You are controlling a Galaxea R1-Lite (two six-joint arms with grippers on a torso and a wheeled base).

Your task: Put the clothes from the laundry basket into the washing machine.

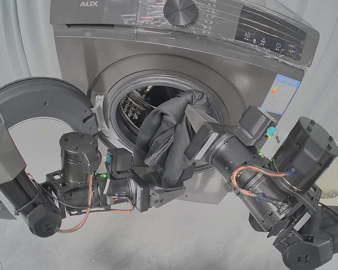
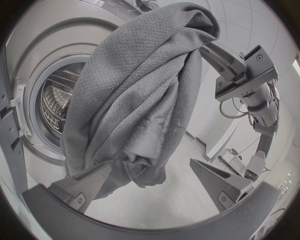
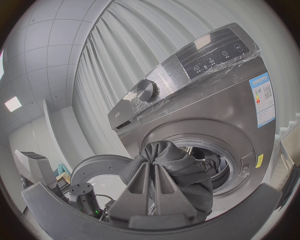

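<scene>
A dark grey garment [image 1: 167, 141] hangs in front of the washing machine's [image 1: 84, 54] open drum mouth [image 1: 137, 106]. My right gripper [image 1: 191, 112] is shut on its bunched top, level with the upper part of the opening; in the right wrist view the fingers [image 3: 137, 190] pinch the cloth [image 3: 181, 168]. My left gripper [image 1: 165, 180] sits lower, open, at the garment's hanging bottom end. In the left wrist view the cloth [image 2: 134, 93] droops between the wide-apart fingers [image 2: 84, 184] and rests against one. More dark clothing [image 3: 214, 162] lies inside the drum.
The round door [image 1: 37, 101] stands swung open to the left of the drum. A cream perforated laundry basket [image 1: 336, 188] stands to the right of the machine, behind my right arm. Grey floor lies in front; curtains hang behind.
</scene>
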